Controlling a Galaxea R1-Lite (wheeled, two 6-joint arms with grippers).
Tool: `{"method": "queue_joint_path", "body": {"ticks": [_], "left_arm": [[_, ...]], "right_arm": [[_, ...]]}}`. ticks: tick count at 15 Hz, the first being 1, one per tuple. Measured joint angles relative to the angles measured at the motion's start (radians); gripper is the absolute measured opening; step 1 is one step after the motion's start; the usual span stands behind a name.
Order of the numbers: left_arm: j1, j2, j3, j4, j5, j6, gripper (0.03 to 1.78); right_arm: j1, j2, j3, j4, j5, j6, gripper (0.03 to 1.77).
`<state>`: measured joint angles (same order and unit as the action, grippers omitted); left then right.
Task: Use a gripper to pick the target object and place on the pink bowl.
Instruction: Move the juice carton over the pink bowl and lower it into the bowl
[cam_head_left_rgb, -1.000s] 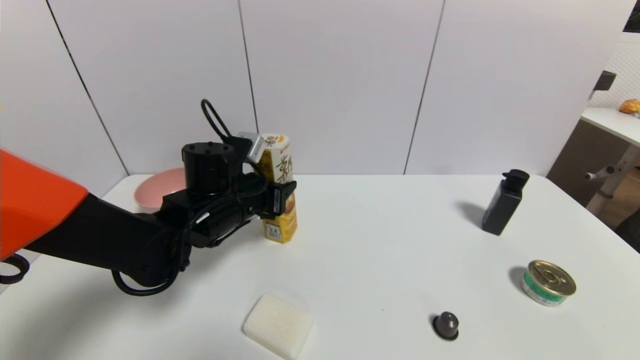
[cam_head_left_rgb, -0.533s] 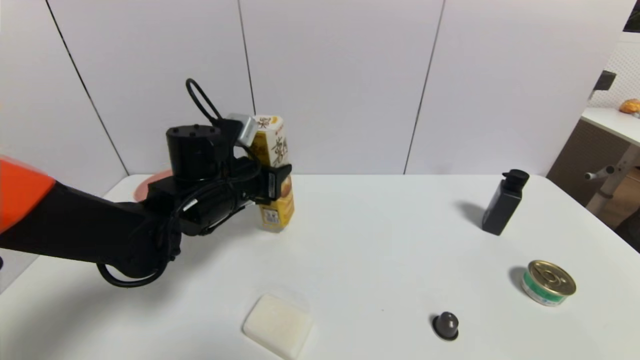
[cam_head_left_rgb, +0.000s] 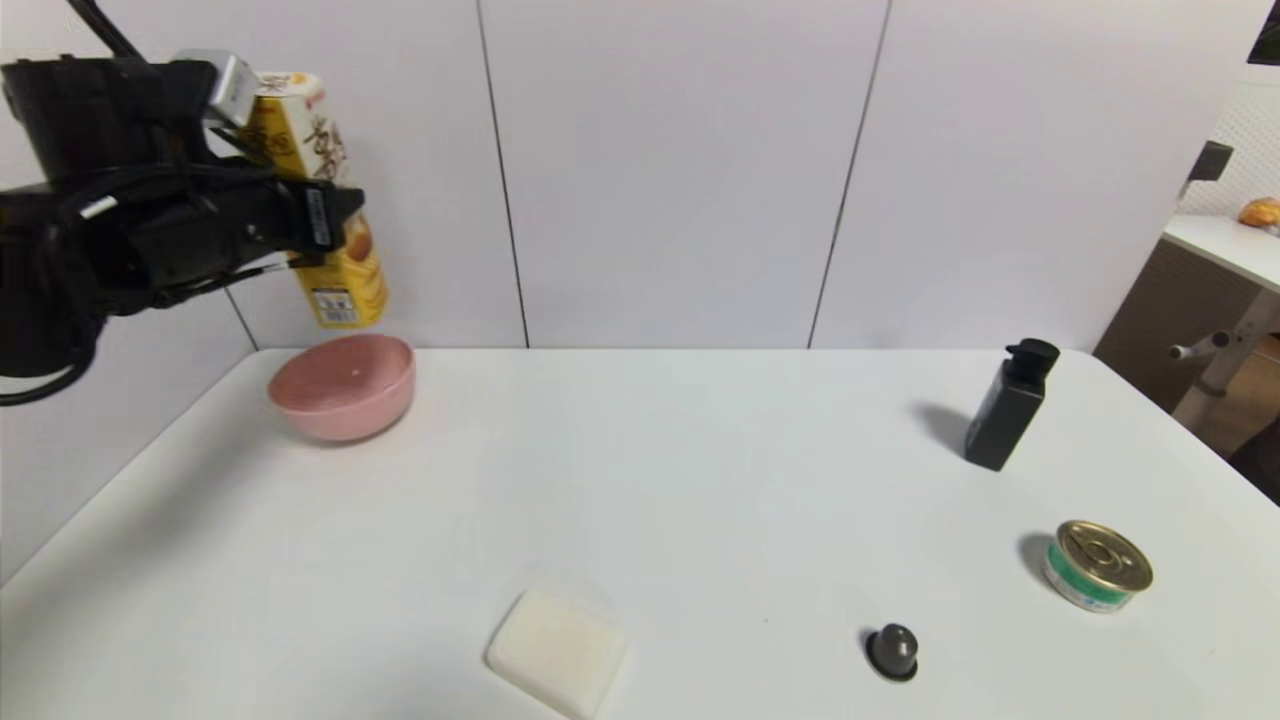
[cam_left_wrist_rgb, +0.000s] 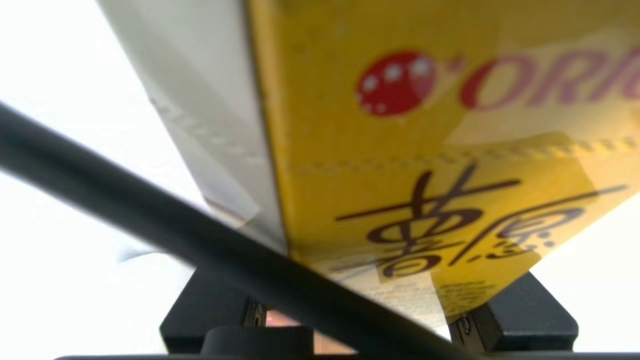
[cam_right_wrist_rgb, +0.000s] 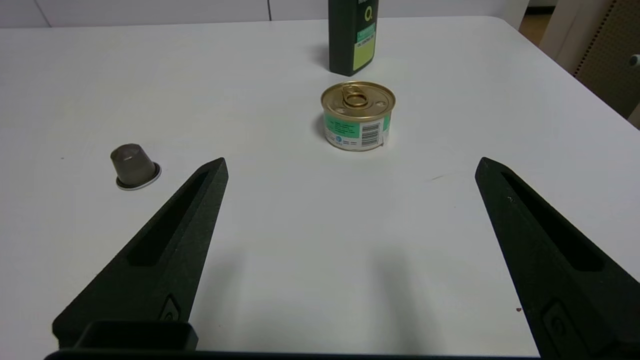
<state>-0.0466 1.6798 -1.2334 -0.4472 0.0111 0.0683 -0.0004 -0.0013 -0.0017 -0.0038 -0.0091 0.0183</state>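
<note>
Black bottle (cam_right_wrist_rgb: 353, 35) — top cut off; cable (cam_left_wrist_rgb: 200, 250) — blurred.

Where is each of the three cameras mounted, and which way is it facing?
Head view: from the robot's head, down at the white table; the left hand holds the tall yellow cardboard chip box above the round pink bowl.
Left wrist view: along that hand, filled by the box.
Right wrist view: between the open right hand, facing the gold-lidded green tin.
Shared: the tin appears in head and right wrist views.
</note>
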Motion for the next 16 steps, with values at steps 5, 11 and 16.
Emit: {"method": "queue_joint_path", "body": {"ticks": [5,11,16], "left_arm": [[0.113,0.029,-0.026,0.026,-0.051,-0.015,0.93],[0.086,0.114,-0.010,0.011,-0.053,-0.018,0.93],[0.063,0.169,0.008,0.014,-0.065,-0.019,1.08]], "right_arm": [[0.000,0.000,0.000,0.000,0.000,0.000,1.71],[0.000,0.000,0.000,0.000,0.000,0.000,1.71],[0.000,0.000,0.000,0.000,0.000,0.000,1.71]]}}
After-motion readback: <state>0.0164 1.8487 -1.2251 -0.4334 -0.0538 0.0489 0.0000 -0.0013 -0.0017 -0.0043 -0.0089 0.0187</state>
